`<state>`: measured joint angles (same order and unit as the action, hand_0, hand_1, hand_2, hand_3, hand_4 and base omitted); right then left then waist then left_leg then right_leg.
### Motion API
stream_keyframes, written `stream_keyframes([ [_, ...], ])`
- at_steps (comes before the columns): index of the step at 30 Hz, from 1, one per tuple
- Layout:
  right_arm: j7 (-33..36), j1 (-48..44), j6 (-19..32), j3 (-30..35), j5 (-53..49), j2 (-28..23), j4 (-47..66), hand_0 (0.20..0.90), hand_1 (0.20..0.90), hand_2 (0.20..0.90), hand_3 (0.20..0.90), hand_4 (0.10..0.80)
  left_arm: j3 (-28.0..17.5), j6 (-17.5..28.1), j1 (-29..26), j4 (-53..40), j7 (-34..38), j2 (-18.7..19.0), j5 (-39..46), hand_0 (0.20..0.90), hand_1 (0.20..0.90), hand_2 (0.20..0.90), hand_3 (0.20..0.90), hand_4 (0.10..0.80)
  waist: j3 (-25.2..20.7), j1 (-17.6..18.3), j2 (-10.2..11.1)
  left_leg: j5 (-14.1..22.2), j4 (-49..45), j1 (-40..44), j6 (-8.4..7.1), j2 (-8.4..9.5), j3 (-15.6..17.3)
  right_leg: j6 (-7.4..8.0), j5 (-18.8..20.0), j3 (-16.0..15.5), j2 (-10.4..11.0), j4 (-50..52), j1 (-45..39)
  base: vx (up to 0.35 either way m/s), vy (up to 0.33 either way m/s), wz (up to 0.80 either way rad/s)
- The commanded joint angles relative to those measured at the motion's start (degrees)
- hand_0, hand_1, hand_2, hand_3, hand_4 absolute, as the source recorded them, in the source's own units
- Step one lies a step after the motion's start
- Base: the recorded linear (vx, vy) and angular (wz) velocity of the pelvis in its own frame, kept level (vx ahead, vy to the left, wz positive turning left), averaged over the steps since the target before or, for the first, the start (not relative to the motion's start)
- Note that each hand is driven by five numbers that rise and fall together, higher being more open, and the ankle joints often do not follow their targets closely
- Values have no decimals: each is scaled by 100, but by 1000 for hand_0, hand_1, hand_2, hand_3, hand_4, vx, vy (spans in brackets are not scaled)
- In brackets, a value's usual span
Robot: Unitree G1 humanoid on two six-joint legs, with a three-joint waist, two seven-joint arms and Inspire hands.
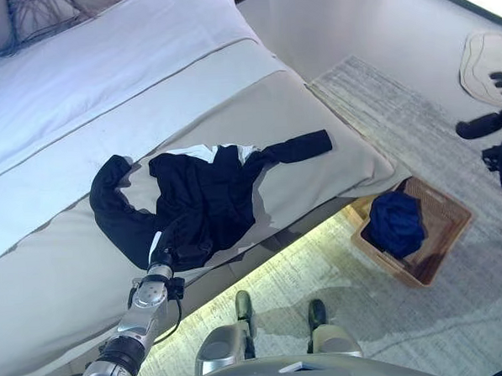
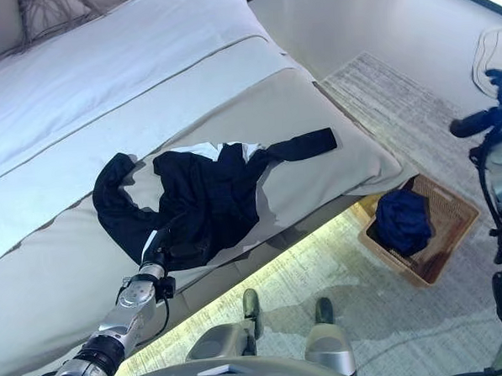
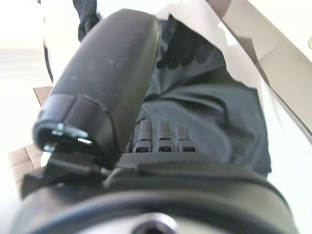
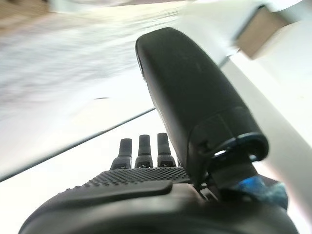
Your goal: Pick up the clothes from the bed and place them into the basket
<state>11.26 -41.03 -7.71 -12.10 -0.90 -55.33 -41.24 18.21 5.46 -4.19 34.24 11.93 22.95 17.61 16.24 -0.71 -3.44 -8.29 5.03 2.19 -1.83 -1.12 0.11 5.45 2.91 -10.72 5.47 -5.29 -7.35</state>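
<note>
Black clothes [image 1: 205, 195] on bed [image 1: 78, 104], blue garment [image 1: 396, 222] in basket [image 1: 445, 228]

I see a grey rug [image 1: 417, 137] covering the floor beside the bed, running under its near edge where a strip of light glows along the base. A patterned pillow [image 1: 44, 12] lies at the head end, at the top left of my view. Far right, a pale round mat [image 1: 482, 56] sits on the bare floor [image 1: 352, 23] past the rug, cut off by the edge. The dark thing just below it is my own right hand, held in the air.
</note>
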Motion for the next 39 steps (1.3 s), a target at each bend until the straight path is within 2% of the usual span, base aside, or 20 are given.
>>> stream_keyframes([
  [1,339,-1031,761,-858,492,62,629,900,900,900,900,800,-38,257,-180,-277,324,324,-623,900,900,900,900,800,-581,-535,387,524,-202,-23,-241,-28,-372,-440,-457,-122,-49,658,236,-13,3,35],
  [2,339,-1038,763,-863,491,62,625,900,900,900,900,800,-41,256,-180,-277,325,322,-624,900,900,900,900,800,-580,-529,386,523,-200,-22,-241,-27,-376,-440,-457,-126,-49,655,234,1,4,43],
  [6,473,-1314,788,-1428,796,578,633,900,900,900,900,800,-72,137,-240,-256,396,385,-741,900,900,900,900,800,-589,-864,416,342,-103,-170,-267,7,-509,-433,-413,-445,-30,524,155,17,6,44],
  [8,530,-1440,767,-1656,953,793,498,900,900,900,900,800,-94,225,-255,-225,366,406,-765,900,900,900,900,800,-545,-1016,408,301,-120,-257,-253,44,-603,-448,-427,-590,-11,546,156,12,8,50],
  [15,465,-1598,360,-2131,1069,1434,277,900,900,900,900,800,-186,402,-106,-603,229,524,-890,900,900,900,900,800,-310,-1487,309,263,-197,-428,-170,211,-990,-478,-475,-985,88,701,192,28,55,41],
  [21,316,-1897,163,-2344,1391,1693,-41,900,900,900,900,800,-237,777,-229,-1010,107,740,-845,900,900,900,900,800,196,-1779,125,381,-635,-819,-62,379,-1150,-486,-633,-1238,282,1234,559,-38,116,25],
  [27,335,-2184,32,-2510,1524,1875,-441,900,900,900,900,800,-195,898,-537,-1319,172,819,-668,900,900,900,900,800,787,-1934,-54,509,-1214,-1313,49,521,-1185,-421,-734,-1316,505,1814,1025,-95,80,5],
  [31,187,-2347,-41,-2620,1567,2006,-716,900,900,900,900,800,-158,900,-672,-1473,289,809,-601,900,900,900,900,800,1110,-1996,-104,807,-1732,-1531,118,640,-1099,-362,-960,-1253,650,2256,1207,-8,46,5],
  [37,-116,-2416,-125,-2628,1535,2200,-973,900,900,900,900,800,-185,789,-742,-1738,389,837,-602,900,900,900,900,800,1355,-2040,-93,1223,-2618,-1997,270,753,-894,-394,-1217,-1204,848,3068,1608,-52,69,0],
  [39,-151,-2421,-165,-2643,1620,2239,-1017,900,900,900,900,800,-164,772,-700,-1867,443,846,-558,900,900,900,900,800,1355,-2049,-89,1498,-3167,-2351,356,817,-800,-436,-1386,-1126,935,3592,1931,-63,88,5],
])
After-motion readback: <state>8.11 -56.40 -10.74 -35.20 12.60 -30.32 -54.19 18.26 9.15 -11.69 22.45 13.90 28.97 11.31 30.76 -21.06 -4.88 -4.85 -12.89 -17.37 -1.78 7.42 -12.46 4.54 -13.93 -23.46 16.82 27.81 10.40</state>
